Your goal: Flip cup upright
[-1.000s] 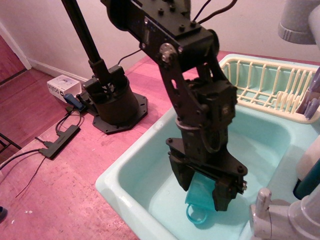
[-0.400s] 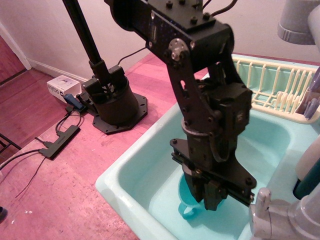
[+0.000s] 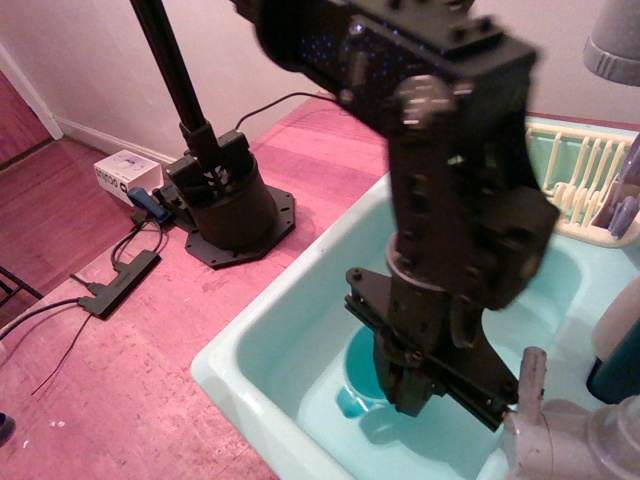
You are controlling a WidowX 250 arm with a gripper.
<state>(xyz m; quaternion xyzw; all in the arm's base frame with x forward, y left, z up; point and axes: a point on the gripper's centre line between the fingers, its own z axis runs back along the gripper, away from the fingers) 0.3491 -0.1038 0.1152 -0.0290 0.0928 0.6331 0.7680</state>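
Observation:
The teal translucent cup (image 3: pixel 358 372) is low inside the pale aqua sink basin (image 3: pixel 238 352). It is tilted, with its round opening showing toward the upper left and its loop handle (image 3: pixel 348 405) at the lower left. My black gripper (image 3: pixel 408 393) points down into the basin just right of the cup. Its fingers are close together and look clamped on the cup's right wall. The arm hides the cup's right side and whether it rests on the basin floor.
A cream dish rack (image 3: pixel 578 178) stands at the back right of the sink. A grey faucet (image 3: pixel 560 432) is at the front right, close to the gripper. The arm's black base (image 3: pixel 228 205), a white box (image 3: pixel 125 172) and a power strip (image 3: pixel 120 282) are to the left.
The arm has swung right and toward the camera, and the wrist has turned. The cup has moved left and rotated, so its opening now shows and its handle sits further left.

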